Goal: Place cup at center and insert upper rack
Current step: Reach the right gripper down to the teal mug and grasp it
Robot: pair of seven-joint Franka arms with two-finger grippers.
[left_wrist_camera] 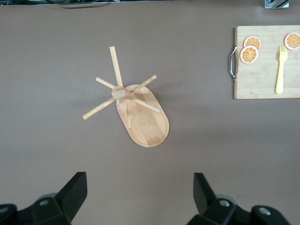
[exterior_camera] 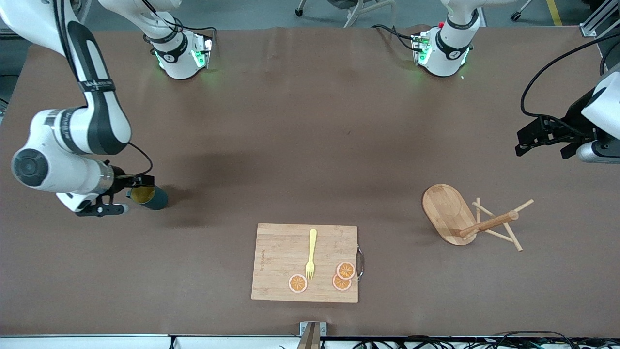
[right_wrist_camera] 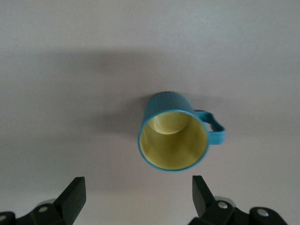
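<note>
The right tool (exterior_camera: 127, 194) is seen low at the right arm's end of the surface (exterior_camera: 310, 145), its fingers (right_wrist_camera: 75, 194) spread wide and nothing gripped. The cup (exterior_camera: 147, 196) is found right at the tool's tips, standing upright on the surface with its yellow mouth facing up; no contact can be confirmed. In the right wrist view the cup (right_wrist_camera: 176, 133) is framed between the two open fingers and ahead of them, its handle sticking out to one side.

Next, a board (exterior_camera: 305, 264) is passed, well apart from both tools and close to the front camera. A yellow fork (exterior_camera: 310, 254) is laid on it, and three orange slices (exterior_camera: 342, 276) are set near the fork's tines. A metal handle (exterior_camera: 360, 261) is fitted on the board's edge toward the left arm's end.

The rack (exterior_camera: 472, 220) is upright on the surface, its oval base (exterior_camera: 445, 211) lying flat, its post and pegs raised above the surface. It is well apart from the left tool.

The left tool (exterior_camera: 525, 143) is held in the air at the left arm's end, over bare surface, fingers (left_wrist_camera: 72, 192) released and empty. In the left wrist view the rack (left_wrist_camera: 136, 110) is seen ahead of the open tool, untouched.
</note>
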